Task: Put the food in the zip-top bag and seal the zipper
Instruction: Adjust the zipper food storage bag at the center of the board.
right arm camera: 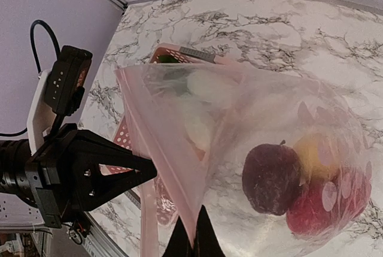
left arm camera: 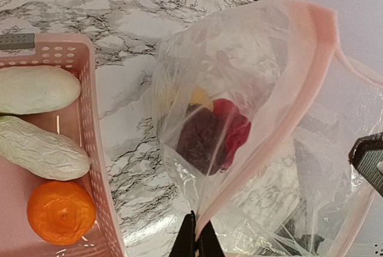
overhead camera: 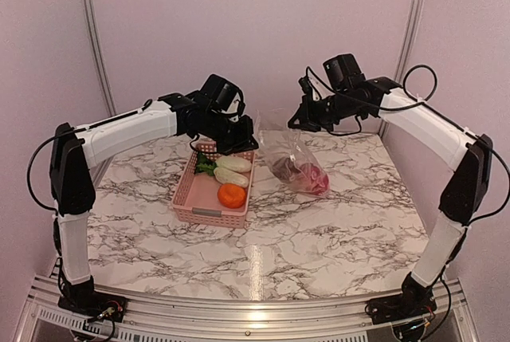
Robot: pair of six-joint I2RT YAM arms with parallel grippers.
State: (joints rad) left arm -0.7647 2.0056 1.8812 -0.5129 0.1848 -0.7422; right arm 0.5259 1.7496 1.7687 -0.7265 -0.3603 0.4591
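The clear zip-top bag [overhead camera: 291,163] hangs open-mouthed between both grippers above the marble table. My left gripper [left arm camera: 196,236] is shut on its pink-tinted zipper strip [left arm camera: 302,89] at one side of the mouth. On the opposite mouth edge my right gripper [right arm camera: 197,236] is shut too. Inside the bag lie a dark purple fruit [right arm camera: 270,178], red pieces [right arm camera: 323,200] and a yellow one [right arm camera: 317,155]. The pink basket [overhead camera: 213,206] left of the bag holds two white oblong pieces [left arm camera: 36,89] [left arm camera: 42,149], an orange one [left arm camera: 60,212] and a leafy green one [overhead camera: 205,165].
The basket stands right beside the bag's left side, under the left arm [overhead camera: 127,131]. Lilac walls with metal posts [overhead camera: 94,31] close the back and sides. Bare marble table [overhead camera: 319,238] lies in front of the bag and basket.
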